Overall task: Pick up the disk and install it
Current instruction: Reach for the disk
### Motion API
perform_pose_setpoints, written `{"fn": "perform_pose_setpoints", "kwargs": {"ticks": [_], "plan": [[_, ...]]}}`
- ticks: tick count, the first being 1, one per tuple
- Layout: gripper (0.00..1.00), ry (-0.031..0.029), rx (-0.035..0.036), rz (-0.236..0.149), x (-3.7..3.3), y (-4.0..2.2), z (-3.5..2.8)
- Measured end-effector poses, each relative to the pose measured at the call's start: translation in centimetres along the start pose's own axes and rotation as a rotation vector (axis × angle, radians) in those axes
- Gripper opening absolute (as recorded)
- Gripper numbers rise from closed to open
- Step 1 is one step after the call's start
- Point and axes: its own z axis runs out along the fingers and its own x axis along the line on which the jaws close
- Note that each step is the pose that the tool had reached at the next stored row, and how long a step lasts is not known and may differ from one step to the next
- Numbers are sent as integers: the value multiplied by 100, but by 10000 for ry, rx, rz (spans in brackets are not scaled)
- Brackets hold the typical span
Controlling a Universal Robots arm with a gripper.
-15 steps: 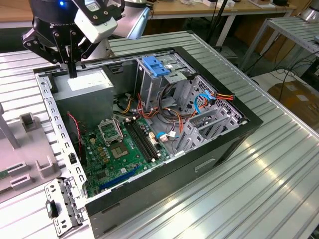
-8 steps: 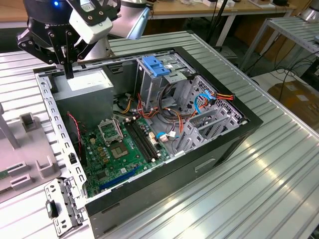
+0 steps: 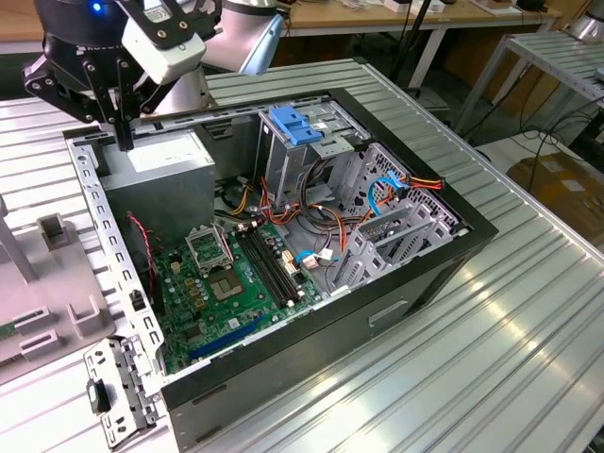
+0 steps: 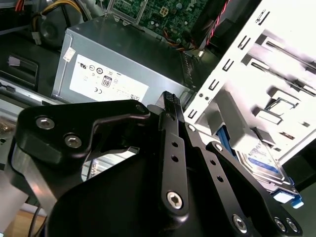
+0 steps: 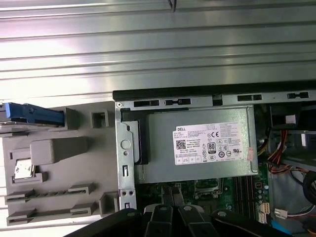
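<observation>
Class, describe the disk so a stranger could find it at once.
Start at the open computer case, then the grey tray beside it, outside the case. The disk sits at the tray's edge: silver, flat, blue-edged, unlike the tray's plain grey blocks.

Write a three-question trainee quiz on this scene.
1. True or false: the gripper holds the flat silver-metal disk with the blue plastic carrier.
2. The gripper is nearest to: A) the green motherboard; B) the big grey power supply box with a white sticker; C) the red cables.
3. Fill in: the disk lies ____ the black computer case.
Key: 1 false; 2 B; 3 outside.
</observation>
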Motion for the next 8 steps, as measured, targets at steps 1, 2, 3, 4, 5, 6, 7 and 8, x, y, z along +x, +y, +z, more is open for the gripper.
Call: {"fn": "perform_pose_setpoints", "kwargs": {"ticks": [1,2,3,4,5,6,7,8], "plan": [[11,0,0,0,16,-1,0],[11,0,0,-1,24,-2,-1],[11,1,0,-1,32,-3,-1],[11,0,0,0,40,-3,-1],[11,0,0,0,49,-4,-1],[11,0,0,0,58,-4,-2],[11,1,0,0,68,-5,-2],[11,1,1,1,81,-6,-3]]}}
